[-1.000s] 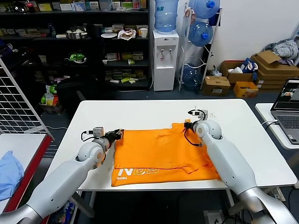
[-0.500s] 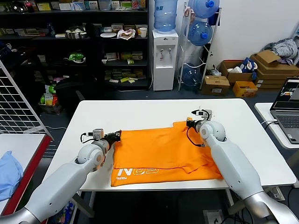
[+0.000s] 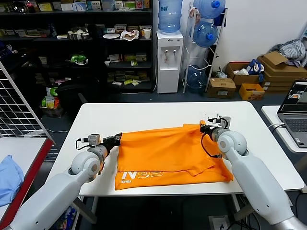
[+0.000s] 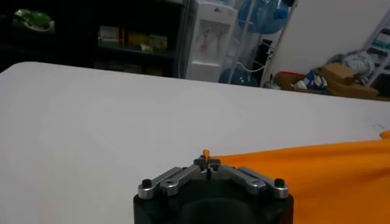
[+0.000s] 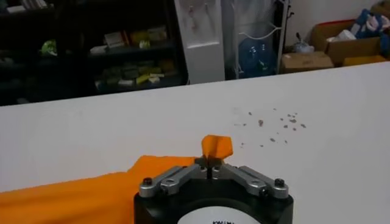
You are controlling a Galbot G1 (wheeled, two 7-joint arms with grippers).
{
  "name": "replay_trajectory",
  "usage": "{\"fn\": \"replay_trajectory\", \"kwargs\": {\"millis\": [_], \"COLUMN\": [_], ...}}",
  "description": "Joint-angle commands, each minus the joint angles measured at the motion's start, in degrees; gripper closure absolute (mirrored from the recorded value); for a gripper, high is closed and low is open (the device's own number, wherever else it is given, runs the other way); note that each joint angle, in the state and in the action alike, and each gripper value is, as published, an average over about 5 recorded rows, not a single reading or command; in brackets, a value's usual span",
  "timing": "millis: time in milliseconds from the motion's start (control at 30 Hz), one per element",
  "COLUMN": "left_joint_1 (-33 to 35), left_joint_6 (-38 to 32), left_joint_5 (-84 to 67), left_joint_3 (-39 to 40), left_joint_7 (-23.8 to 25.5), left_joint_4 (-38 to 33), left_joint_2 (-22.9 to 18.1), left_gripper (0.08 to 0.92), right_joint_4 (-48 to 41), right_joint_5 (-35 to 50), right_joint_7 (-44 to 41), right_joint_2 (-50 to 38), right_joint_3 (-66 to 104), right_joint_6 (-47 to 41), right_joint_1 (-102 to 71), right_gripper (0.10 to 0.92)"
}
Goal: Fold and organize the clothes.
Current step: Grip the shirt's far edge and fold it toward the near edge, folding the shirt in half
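The orange T-shirt (image 3: pixel 165 153) lies folded on the white table (image 3: pixel 158 115), with pale lettering along its front edge. My left gripper (image 3: pixel 118 138) is shut on the shirt's far left corner; a small orange tip (image 4: pixel 206 152) pokes out between the closed jaws in the left wrist view (image 4: pixel 207 165). My right gripper (image 3: pixel 203 127) is shut on the shirt's far right corner, and a pinch of orange fabric (image 5: pixel 216 147) sticks up past the jaws in the right wrist view (image 5: pixel 208 164). The far edge runs stretched between the two grippers.
A light blue cloth (image 3: pixel 8 179) lies on a side table at the left. A laptop (image 3: pixel 297 112) sits on another table at the right. A wire rack (image 3: pixel 17 108) leans at the left. Shelves and a water dispenser (image 3: pixel 170 60) stand behind.
Both grippers have moved apart, the left one leftward and the right one rightward. The shirt's far edge is pulled straighter and wider between them.
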Motion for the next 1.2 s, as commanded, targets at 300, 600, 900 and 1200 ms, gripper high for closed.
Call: {"fn": "replay_trajectory", "kwargs": {"millis": [300, 600, 900, 1200], "left_joint_1": [15.2, 22.6, 25.8, 26.7], "left_joint_6": [-0.1, -0.5, -1.1, -0.8], "left_joint_5": [0.1, 1.6, 2.6, 3.3], "left_joint_3": [-7.2, -8.3, -8.5, -9.9], "left_joint_7": [-1.7, -2.6, -3.3, -3.6], "left_joint_4": [-18.5, -22.5, -24.0, -24.4], "left_joint_2": [6.1, 7.0, 6.3, 6.1], "left_gripper": [0.907, 0.907, 0.907, 0.828], "right_joint_4": [17.9, 23.4, 27.2, 28.9], "right_joint_5": [5.6, 8.6, 9.4, 9.1], "right_joint_7": [3.9, 7.0, 7.6, 5.7], "right_joint_2": [-7.9, -9.6, -11.2, -11.5], "right_joint_3": [6.5, 7.8, 11.2, 12.9], "right_joint_6": [-2.7, -4.2, -4.7, -4.8], "right_joint_1": [-14.7, -18.9, -25.4, -28.6], "right_gripper": [0.903, 0.903, 0.903, 0.777]}}
